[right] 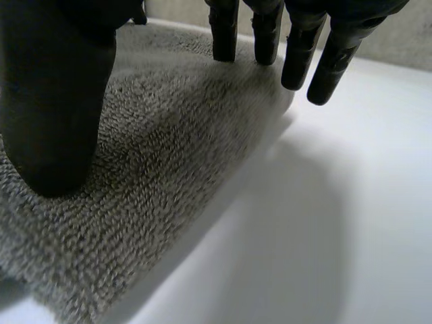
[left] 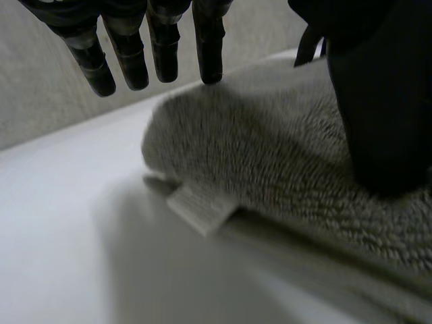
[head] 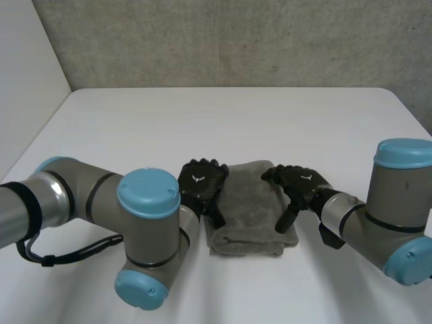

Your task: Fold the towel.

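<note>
- Towel [head: 246, 209] is lying as a thick grey bundle of several layers on the near middle of the surface [head: 223, 121], between the two arms.
- The left hand [head: 200, 185] is sitting at the bundle's left edge. Its fingers [left: 162, 47] are stretching out straight and a little apart over the pile, and its thumb [left: 381, 108] is resting on top, with nothing pinched.
- The right hand [head: 300, 182] is mirroring it at the right edge, with straight, spread fingers [right: 297, 54] and a thumb [right: 54, 115] pressing down on the pile, also with nothing pinched.
- With both thumbs bearing on the top layer, any sideways drag is likely to be pulling that layer off the ones beneath, skewing the fold.
- The whole bundle is probably sliding easily too, since the surface looks smooth and is offering little grip.
- When the hands are lifting away, the loops of the pile could be catching on a fingertip and flipping an edge open.
- A small label [left: 201, 209] is poking out from under the fold beside the left hand, with a lower layer showing past the upper one. In my judgement, another fold would be carrying that mismatch along.
- The surface is showing as white and matt, with a rounded far corner.
- A rough grey wall [head: 236, 40] is running behind its far edge, and a pale panel [head: 27, 67] is closing off the left side.
</note>
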Robot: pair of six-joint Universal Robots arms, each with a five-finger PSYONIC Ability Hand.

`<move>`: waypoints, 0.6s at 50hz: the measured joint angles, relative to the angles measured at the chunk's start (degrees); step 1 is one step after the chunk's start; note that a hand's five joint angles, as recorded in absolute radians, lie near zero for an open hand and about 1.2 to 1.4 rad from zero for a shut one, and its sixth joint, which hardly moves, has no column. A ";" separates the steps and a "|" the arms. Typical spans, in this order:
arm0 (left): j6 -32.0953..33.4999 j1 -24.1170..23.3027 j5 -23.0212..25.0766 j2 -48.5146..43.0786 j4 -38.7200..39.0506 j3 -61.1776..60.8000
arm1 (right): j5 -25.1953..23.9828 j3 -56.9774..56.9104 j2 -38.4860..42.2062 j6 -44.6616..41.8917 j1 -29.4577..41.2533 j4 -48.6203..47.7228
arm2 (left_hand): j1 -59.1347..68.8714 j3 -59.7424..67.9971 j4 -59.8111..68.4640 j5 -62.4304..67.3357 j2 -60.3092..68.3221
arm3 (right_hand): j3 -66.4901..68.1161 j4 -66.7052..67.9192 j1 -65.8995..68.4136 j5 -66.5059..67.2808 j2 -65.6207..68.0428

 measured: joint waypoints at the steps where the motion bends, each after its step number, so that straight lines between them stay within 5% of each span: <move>1: 0.07 0.08 -0.02 -0.59 0.00 -0.16 | 0.01 -0.29 0.71 -0.16 0.07 -0.06 | 0.00 0.00 0.00 0.00 0.00 | 0.00 0.00 -0.05 0.00 0.00; 18: 0.56 1.11 -0.28 -0.21 0.03 -0.41 | 0.20 -1.74 -0.35 -1.53 0.53 0.32 | -0.55 0.00 0.00 -0.27 0.00 | 0.00 0.00 -0.81 0.00 -0.18; 30: 0.69 4.33 -1.47 17.34 -0.94 -3.53 | 2.31 -5.05 -15.76 -0.60 0.35 1.04 | -0.55 0.00 0.00 -0.33 -0.13 | 0.00 0.00 -0.81 0.00 -0.18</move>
